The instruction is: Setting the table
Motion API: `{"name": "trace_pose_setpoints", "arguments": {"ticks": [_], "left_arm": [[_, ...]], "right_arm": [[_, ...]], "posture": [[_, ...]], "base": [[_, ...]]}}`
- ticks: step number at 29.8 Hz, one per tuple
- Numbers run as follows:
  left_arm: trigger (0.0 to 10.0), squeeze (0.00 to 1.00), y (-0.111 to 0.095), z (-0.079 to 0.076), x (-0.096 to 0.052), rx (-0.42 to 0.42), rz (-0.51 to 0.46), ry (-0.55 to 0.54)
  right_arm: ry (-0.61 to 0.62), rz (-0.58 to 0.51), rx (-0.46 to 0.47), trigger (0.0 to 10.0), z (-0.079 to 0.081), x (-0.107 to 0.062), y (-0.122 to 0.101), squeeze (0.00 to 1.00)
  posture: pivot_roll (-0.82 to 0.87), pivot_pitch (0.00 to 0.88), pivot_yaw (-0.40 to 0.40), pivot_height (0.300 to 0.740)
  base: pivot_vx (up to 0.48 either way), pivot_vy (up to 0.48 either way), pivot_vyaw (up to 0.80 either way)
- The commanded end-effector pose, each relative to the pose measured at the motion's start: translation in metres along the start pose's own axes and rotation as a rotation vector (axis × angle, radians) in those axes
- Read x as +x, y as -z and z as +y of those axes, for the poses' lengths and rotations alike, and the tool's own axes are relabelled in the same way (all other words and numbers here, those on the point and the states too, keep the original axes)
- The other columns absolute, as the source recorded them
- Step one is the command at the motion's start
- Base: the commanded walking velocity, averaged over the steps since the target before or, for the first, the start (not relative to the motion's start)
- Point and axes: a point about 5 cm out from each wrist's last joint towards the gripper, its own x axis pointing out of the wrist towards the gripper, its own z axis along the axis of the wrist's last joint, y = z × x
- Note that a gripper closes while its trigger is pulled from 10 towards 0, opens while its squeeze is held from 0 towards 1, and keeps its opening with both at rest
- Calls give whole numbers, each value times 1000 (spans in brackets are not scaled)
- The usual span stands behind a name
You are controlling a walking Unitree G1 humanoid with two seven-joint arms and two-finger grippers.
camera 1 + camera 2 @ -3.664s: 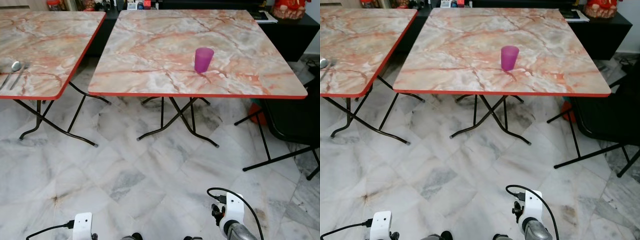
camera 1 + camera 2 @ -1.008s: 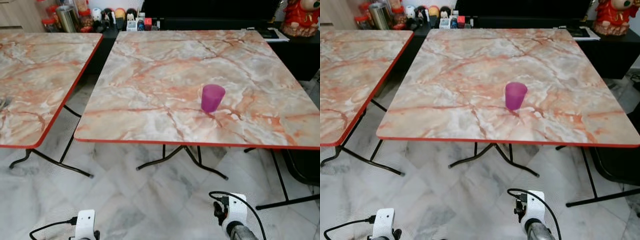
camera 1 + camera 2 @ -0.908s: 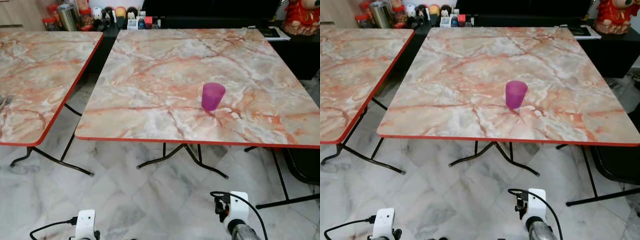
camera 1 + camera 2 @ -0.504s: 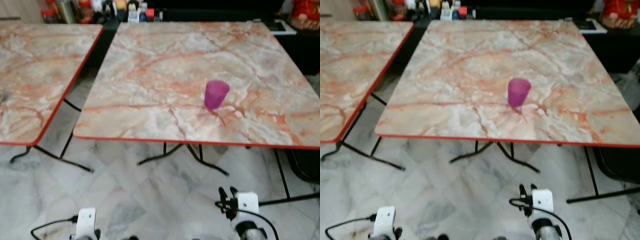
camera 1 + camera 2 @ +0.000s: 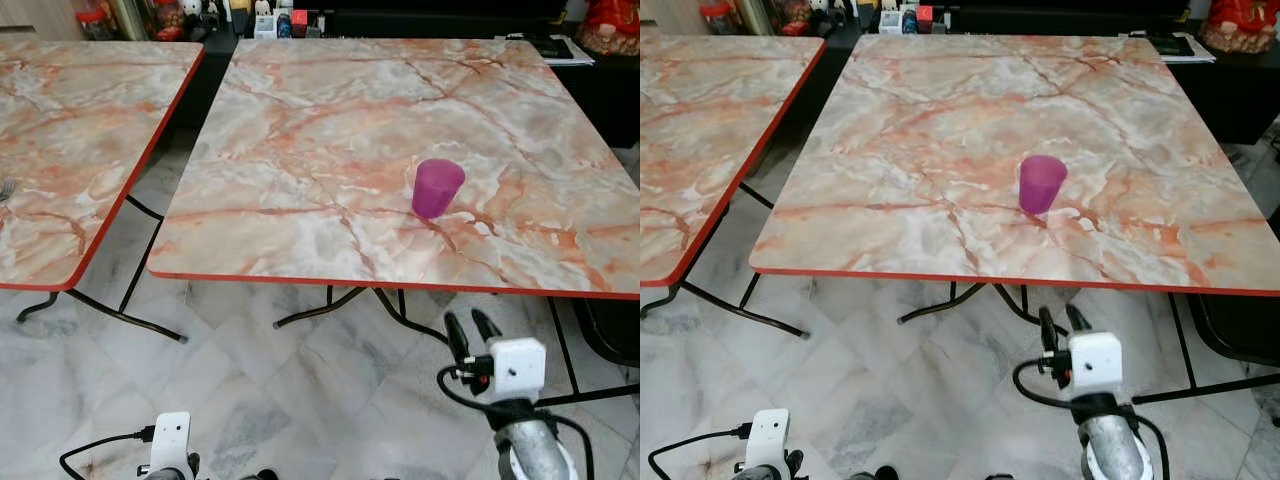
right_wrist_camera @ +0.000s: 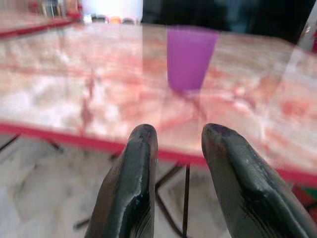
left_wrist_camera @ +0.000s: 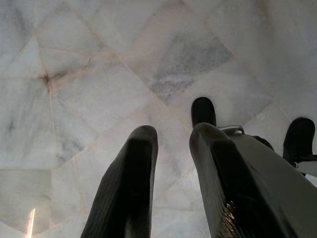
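One purple cup (image 5: pixel 438 187) upright on marble worktop (image 5: pixel 300 150), right of centre, near front edge. Right gripper (image 5: pixel 466 334) raised below worktop edge, aimed at cup, fingers (image 6: pixel 133 188) apart, empty. Left gripper (image 7: pixel 171 193) low over floor, fingers parted, idle. Likely light, thin plastic, smooth, tapered: grip mid-wall gently, avoid tipping

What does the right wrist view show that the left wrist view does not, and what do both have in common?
Right wrist view: the purple cup standing upright on the marble table with a red edge, seen ahead of the right gripper.

Left wrist view: the left gripper pointing down at the floor, with the robot's black feet below.

Both: two black fingers, jaws apart, holding nothing.
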Motion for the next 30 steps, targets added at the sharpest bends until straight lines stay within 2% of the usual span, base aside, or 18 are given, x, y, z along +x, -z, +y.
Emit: {"name": "trace_pose_setpoints", "arguments": {"ticks": [1,5,9,15,19,23,30], "left_arm": [[10000,0,8,2,-1,10,32,-3],[10000,0,7,2,-1,8,31,-5],[10000,0,5,1,-1,3,25,-5],[10000,0,6,1,-1,0,22,-7],[10000,0,8,1,-1,-1,27,-10],[10000,0,8,1,-1,-5,30,-12],[10000,0,9,2,-1,-3,33,-17]], "right_arm": [[5,-20,10,10000,0,7,-13,0],[6,-53,37,10000,3,28,-29,0],[23,-110,132,10000,8,67,-52,0],[36,-93,139,10000,11,95,-62,0],[46,-92,153,10000,12,106,-66,0],[39,-100,159,10000,14,110,-68,0],[94,-95,147,10000,3,116,-70,0]], "posture": [[-140,158,26,740],[-143,154,31,740],[-137,148,38,740],[-124,148,36,740],[-119,150,37,740],[-113,151,36,740],[-112,151,37,740]], "base": [[0,0,0],[0,0,0],[0,0,0],[0,0,0],[0,0,0],[0,0,0],[0,312,0]]}}
